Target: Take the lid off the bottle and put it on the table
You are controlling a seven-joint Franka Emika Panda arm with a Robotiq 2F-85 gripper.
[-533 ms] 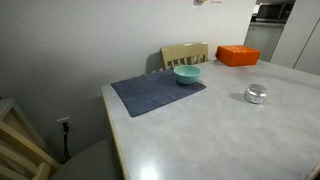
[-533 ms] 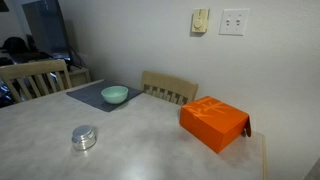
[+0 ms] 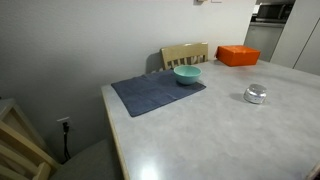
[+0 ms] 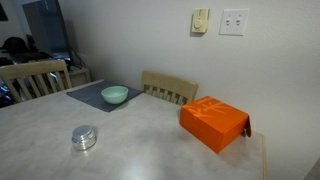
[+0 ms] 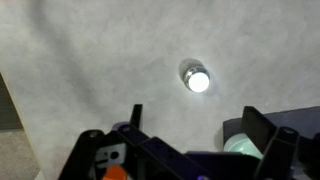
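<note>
Lid (image 4: pixel 83 131) and bottle (image 4: pixel 83 144) blur together; tool (image 5: pixel 192 112) cropped.

One tabletop (image 3: pixel 190 130) in shot; on it one bottle (image 4: pixel 84 141) with one lid (image 4: pixel 84 131); one teal bowl (image 4: pixel 115 95); one dark mat (image 3: pixel 150 93); one orange box (image 4: pixel 214 123); two wooden chairs (image 4: pixel 168 88) alongside.

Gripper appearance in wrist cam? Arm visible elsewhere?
Only the wrist view shows it: the gripper has two near-black fingers on a dark bluish body, with a pale patch at lower left. No arm shows in either exterior view.
</note>
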